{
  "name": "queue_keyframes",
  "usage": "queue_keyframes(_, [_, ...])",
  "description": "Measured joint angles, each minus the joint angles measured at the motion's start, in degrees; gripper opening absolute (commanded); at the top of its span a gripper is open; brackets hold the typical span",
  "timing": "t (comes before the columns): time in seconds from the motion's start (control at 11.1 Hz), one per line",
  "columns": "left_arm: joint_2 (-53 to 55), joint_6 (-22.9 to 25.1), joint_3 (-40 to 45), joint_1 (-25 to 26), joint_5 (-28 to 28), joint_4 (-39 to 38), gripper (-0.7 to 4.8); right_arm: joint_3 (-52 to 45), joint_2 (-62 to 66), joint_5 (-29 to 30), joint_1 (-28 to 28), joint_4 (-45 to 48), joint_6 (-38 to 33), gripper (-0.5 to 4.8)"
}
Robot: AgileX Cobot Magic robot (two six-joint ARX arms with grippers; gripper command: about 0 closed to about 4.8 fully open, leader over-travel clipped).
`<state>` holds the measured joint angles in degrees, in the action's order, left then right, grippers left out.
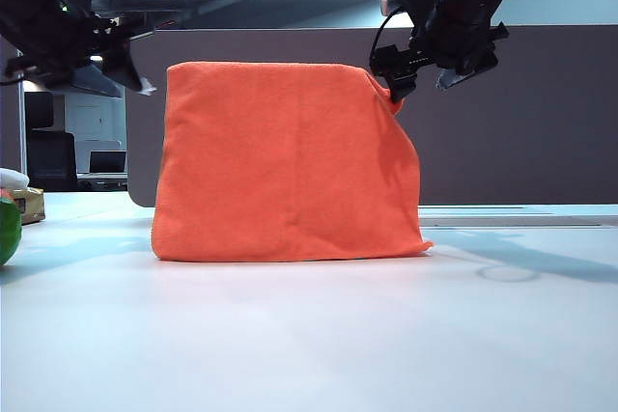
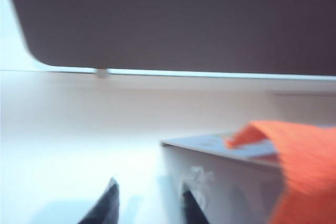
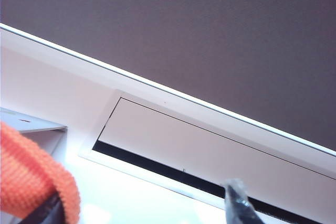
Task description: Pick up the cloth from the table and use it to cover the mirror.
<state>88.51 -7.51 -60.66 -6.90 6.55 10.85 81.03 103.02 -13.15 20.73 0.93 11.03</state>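
The orange cloth [image 1: 285, 161] hangs over the upright mirror and hides its whole front, reaching down to the white table [image 1: 309, 335]. Only the pale top and a grey side of the mirror [image 2: 210, 142] show beside the cloth [image 2: 304, 171]. My left gripper [image 1: 130, 79] hovers just left of the cloth's upper left corner. Its fingers [image 2: 107, 205] stand apart with nothing between them, so it is open [image 2: 149, 205]. My right gripper [image 1: 417, 74] is at the upper right corner, also open [image 3: 144, 205]. A fold of cloth [image 3: 31, 174] still lies over one of its fingers.
A wide grey partition panel [image 1: 521, 113] stands behind the table. A green object [image 1: 6, 229] and a small yellowish box [image 1: 29, 205] sit at the far left. A recessed white panel with a dark slot [image 3: 184, 150] lies in the tabletop near the partition.
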Motion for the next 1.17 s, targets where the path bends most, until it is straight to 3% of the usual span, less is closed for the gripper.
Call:
queue_keyframes(0.27, [-2.21, 0.00, 0.02, 0.02, -2.71, 1.49, 1.20, 0.00, 0.00, 1.01, -0.02, -0.02, 0.00, 3.74])
queue_keyframes(0.36, [-3.58, 0.00, 0.02, 0.00, -0.83, 4.39, 1.20, 0.00, 0.00, 1.42, 0.00, -0.24, 0.00, 3.75])
queue_keyframes(0.45, [-3.87, 0.00, 0.00, 0.02, 0.74, 4.87, 1.25, 0.00, 0.00, 1.44, 0.00, -0.42, 0.00, 4.64])
queue_keyframes(0.54, [-4.37, 0.00, -0.02, -0.02, 10.08, 6.43, 1.57, -0.02, -0.02, 2.51, 0.00, -1.03, 0.00, 4.79])
queue_keyframes(0.63, [-4.33, 0.00, 0.00, -0.02, 14.01, 6.08, 1.57, -0.02, -0.02, 2.97, 0.00, -2.60, 0.02, 4.79])
queue_keyframes(0.9, [-4.33, 0.00, 0.00, 0.00, 16.44, 6.60, 1.56, -0.02, -0.02, 5.68, 0.00, -4.83, 0.00, 4.79])
queue_keyframes(0.99, [-4.33, 0.00, -0.02, 0.00, 21.16, 6.95, 1.56, -0.02, -0.02, 5.81, -0.02, -5.46, 0.00, 4.79])
queue_keyframes(1.17, [-4.07, 0.00, -0.04, 0.00, 21.77, 6.91, 1.51, -0.02, -0.02, 6.80, 0.00, -7.04, 0.00, 4.79])
